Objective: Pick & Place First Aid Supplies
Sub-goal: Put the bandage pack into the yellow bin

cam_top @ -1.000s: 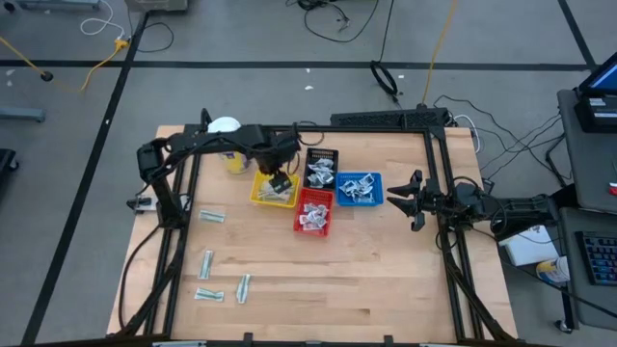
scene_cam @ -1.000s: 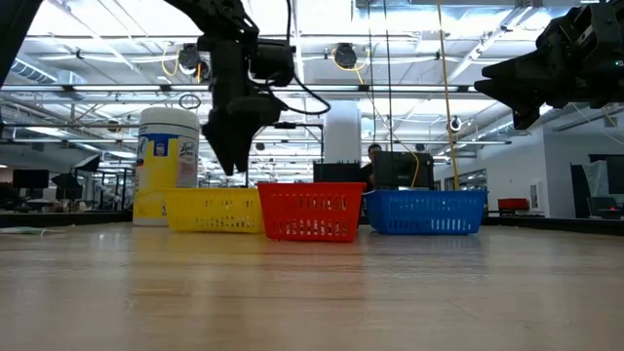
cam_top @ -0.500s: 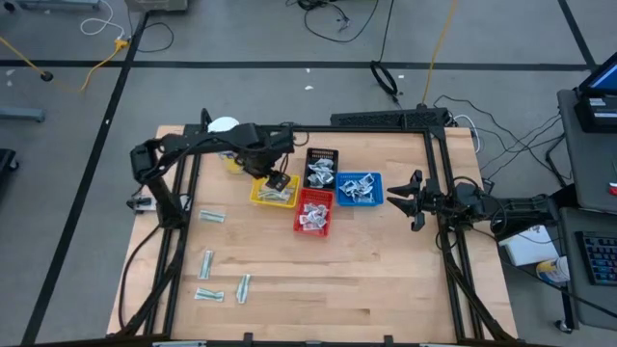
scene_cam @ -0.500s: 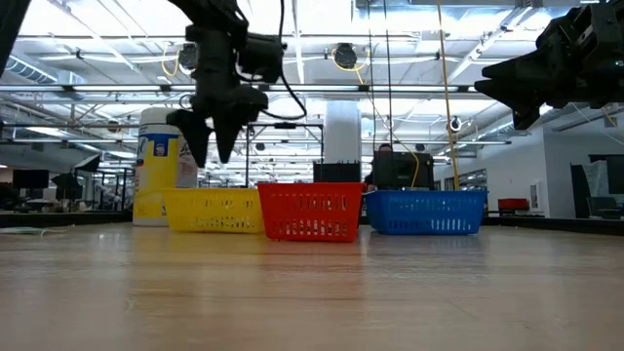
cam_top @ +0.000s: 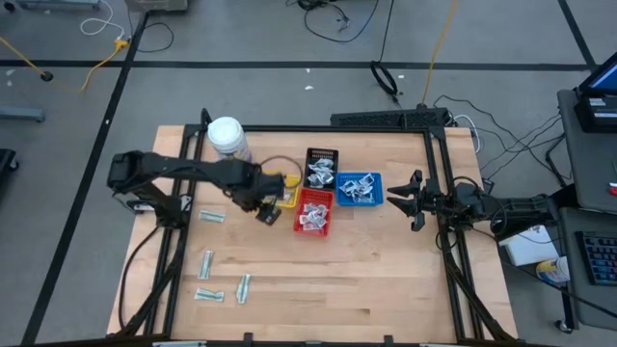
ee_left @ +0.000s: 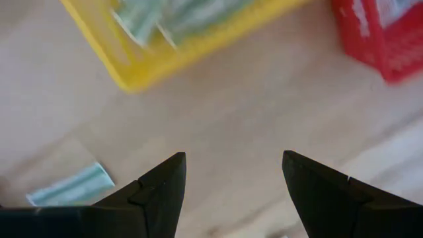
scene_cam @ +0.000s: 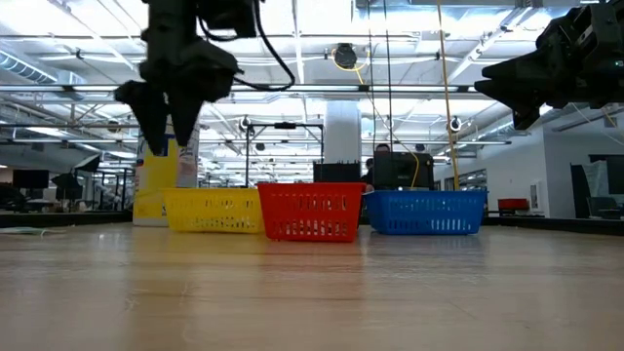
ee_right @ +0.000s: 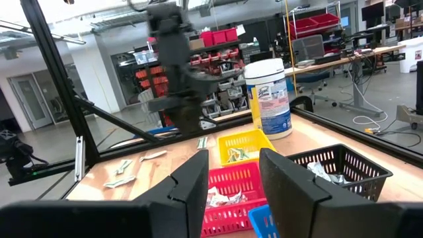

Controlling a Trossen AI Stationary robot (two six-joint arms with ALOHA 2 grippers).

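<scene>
First aid supplies lie in four small trays: yellow (cam_top: 286, 186), red (cam_top: 313, 212), black (cam_top: 321, 167) and blue (cam_top: 359, 188). Several pale green wrappers lie flat on the table's left half, one (cam_top: 212, 217) near my left gripper and others (cam_top: 206, 260) nearer the front. My left gripper (cam_top: 265, 209) hangs open, pointing down, above bare wood just off the yellow tray's near left corner (ee_left: 132, 79), with one green wrapper (ee_left: 69, 186) beside it. My right gripper (cam_top: 410, 200) waits open and level at the table's right side, holding nothing.
A white jar with a yellow label (cam_top: 225, 136) stands at the far left, behind the yellow tray. Black frame rails (cam_top: 443, 183) run along the table's left, far and right sides. Bare wood (cam_top: 337, 280) lies in front of the trays.
My left gripper has swung from above the yellow tray toward the table's near left, rolling about its wrist as it went. It has stayed open and holds nothing. The trays and packets have kept their places.
</scene>
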